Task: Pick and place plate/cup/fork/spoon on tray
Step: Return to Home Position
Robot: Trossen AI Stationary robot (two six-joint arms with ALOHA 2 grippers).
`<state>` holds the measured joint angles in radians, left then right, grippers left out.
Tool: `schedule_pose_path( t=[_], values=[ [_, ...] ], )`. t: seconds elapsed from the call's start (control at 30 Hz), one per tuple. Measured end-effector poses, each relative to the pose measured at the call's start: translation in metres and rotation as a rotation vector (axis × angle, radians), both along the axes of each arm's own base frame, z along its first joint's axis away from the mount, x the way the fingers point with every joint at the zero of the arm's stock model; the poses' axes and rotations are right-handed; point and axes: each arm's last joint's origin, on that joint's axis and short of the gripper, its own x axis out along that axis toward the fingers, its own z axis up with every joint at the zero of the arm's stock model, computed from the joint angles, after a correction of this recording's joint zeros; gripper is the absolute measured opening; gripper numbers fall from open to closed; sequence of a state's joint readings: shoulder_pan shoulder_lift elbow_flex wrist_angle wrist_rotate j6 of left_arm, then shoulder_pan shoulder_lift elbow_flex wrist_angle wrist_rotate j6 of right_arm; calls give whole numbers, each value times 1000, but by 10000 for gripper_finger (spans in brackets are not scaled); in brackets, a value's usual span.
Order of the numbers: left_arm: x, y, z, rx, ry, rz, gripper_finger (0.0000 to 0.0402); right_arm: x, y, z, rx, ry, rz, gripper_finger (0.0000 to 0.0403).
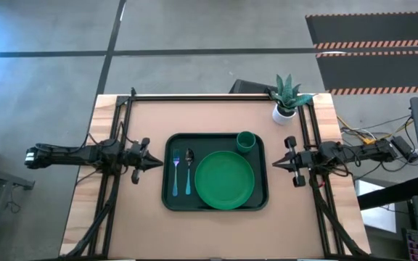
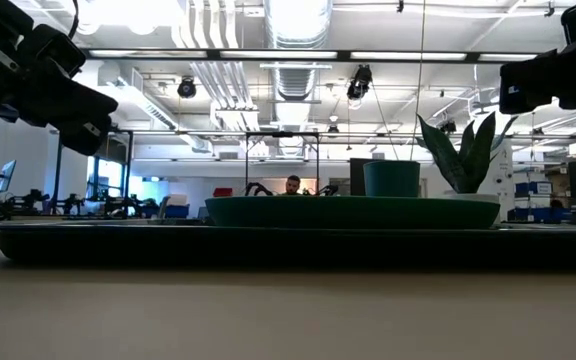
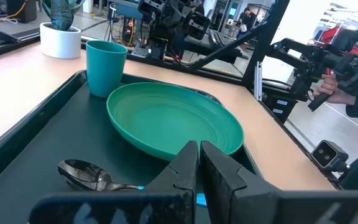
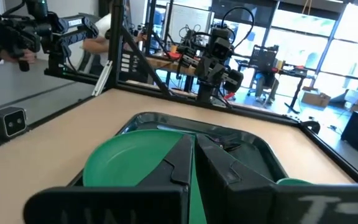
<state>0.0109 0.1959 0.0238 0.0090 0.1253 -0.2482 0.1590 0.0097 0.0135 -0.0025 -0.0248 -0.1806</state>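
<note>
The dark green tray [image 1: 171,196] lies at the table's middle. On it rest the green plate [image 1: 224,179], the green cup [image 1: 246,141] standing at the far right corner, the fork [image 1: 175,172] and the spoon [image 1: 189,171] side by side at the left. My left gripper [image 1: 158,165] is shut and empty, off the tray's left edge, above the table. My right gripper [image 1: 274,164] is shut and empty, off the tray's right edge. The left wrist view shows the plate [image 3: 173,121], cup [image 3: 105,66] and spoon bowl [image 3: 82,174].
A white pot with a spiky green plant [image 1: 285,100] stands at the table's far right corner. Black frame rails [image 1: 122,123] run along the table's left, right and far sides. People stand in the room beyond the table.
</note>
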Motion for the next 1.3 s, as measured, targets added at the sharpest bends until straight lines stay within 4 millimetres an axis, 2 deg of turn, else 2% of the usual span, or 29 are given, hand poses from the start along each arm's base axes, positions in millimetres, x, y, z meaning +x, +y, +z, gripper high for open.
schedule_pose_path(
  t=[1.3],
  values=[
    [1,0,0,-6,6,0,0,0,0,1,-1,-10,0,9]
  ],
)
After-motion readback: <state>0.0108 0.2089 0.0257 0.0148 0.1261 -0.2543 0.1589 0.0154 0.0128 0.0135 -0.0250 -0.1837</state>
